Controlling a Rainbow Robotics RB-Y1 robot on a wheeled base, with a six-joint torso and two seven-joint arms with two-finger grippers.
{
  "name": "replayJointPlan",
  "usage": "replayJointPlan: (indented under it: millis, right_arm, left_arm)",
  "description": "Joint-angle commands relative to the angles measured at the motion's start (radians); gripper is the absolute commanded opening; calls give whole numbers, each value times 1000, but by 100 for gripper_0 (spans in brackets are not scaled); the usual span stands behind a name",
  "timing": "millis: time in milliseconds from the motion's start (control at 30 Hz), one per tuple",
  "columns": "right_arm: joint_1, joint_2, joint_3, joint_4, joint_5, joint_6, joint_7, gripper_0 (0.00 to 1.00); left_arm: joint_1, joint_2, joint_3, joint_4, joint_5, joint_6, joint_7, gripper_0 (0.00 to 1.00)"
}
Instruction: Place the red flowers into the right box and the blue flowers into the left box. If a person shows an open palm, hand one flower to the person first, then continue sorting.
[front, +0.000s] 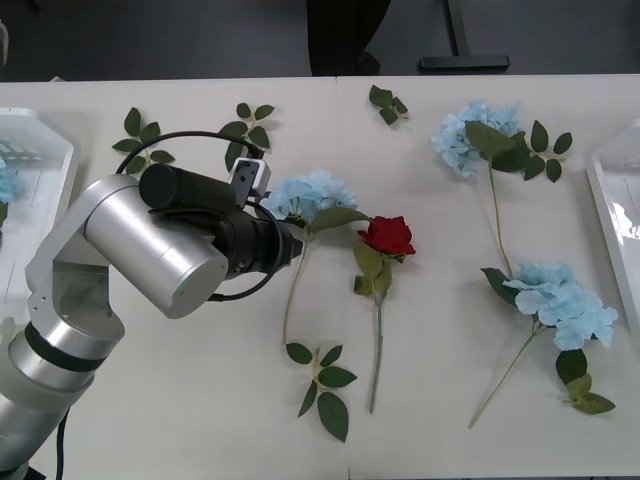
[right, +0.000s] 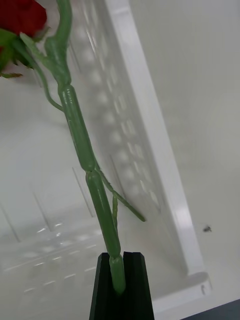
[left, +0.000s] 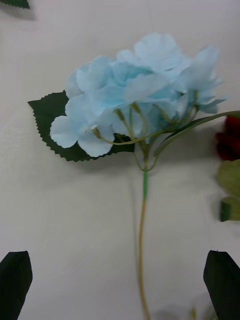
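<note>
**Pale table, flowers half sorted**

Cream tabletop is carrying scattered blooms. Left gripper, fingers spread wide, is hovering over a blue flower lying mid-table beside a red rose. Right gripper is clamping another red rose's stem above the right box.

Three blue flowers and red rose flat on table; second rose over right box.
</note>
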Motion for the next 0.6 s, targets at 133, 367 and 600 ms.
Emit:
replayJointPlan:
  millis: [133,367,600]
  right_arm:
    - [20,62,-17,0,103,-50,20,0]
    - [18,100,-17,0,110,-59,24,0]
    - [18,143,-17,0,113,-119,27,30]
  left_arm:
    - [-125,-72,-94,217,-112,-96,-72,100]
    - [-181,-102,-157,338,-133,-166,-80,100]
    - [-197,-115,-200,361,-135,-180,-81,100]
